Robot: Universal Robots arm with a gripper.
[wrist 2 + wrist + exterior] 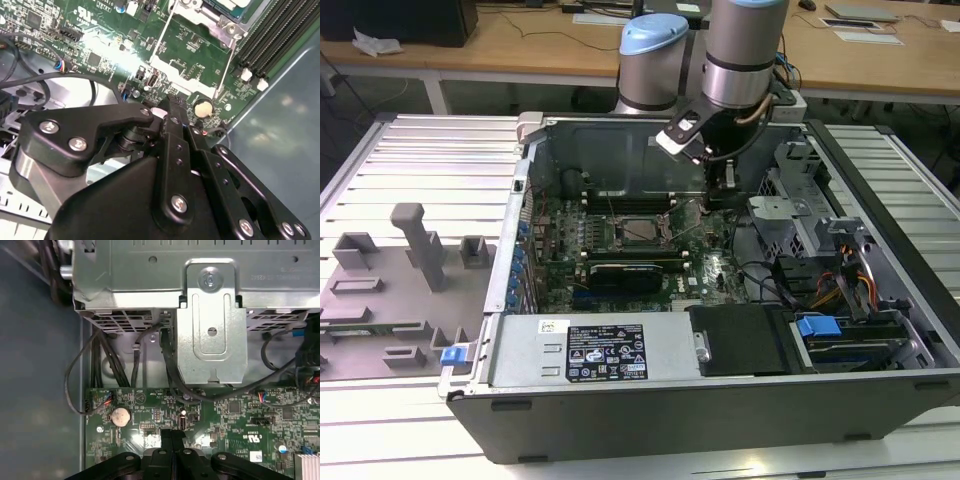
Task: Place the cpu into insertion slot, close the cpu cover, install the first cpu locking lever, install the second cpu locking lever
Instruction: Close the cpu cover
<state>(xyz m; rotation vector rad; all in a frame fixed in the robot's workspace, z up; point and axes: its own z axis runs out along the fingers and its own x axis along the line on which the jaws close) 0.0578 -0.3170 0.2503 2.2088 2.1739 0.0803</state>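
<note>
One gripper [172,439] is at work, and in both wrist views its two black fingers [172,112] are pressed together along a thin seam, with nothing visible between them. We find its tip hanging just above the green circuit board [235,415], close beside a round coin cell [202,108].

Outward from the tip, two thin wire rods [226,65] cross the board. We take these for the locking levers. The nearer rod's free end lies just beside the coin cell, and its long axis runs from there straight away toward the silver cpu cover [210,19]. Long black memory slots [270,40] lie alongside.

In the exterior view the gripper [728,180] stands to the exterior view's right of the insertion slot [640,232] and a little farther back. The slot therefore lies leftward of the claw and slightly nearer. The two are apart, with the thin rods and a metal plate over the board between them. A dull grey centre shows inside the slot's dark frame, but we cannot tell whether this is the cpu. The grey metal drive cage [212,330] rises beyond the board, with dark cables looping under it.

In our judgement the rod end, not the slot, is the task's thing nearest the closed fingertips.
</note>
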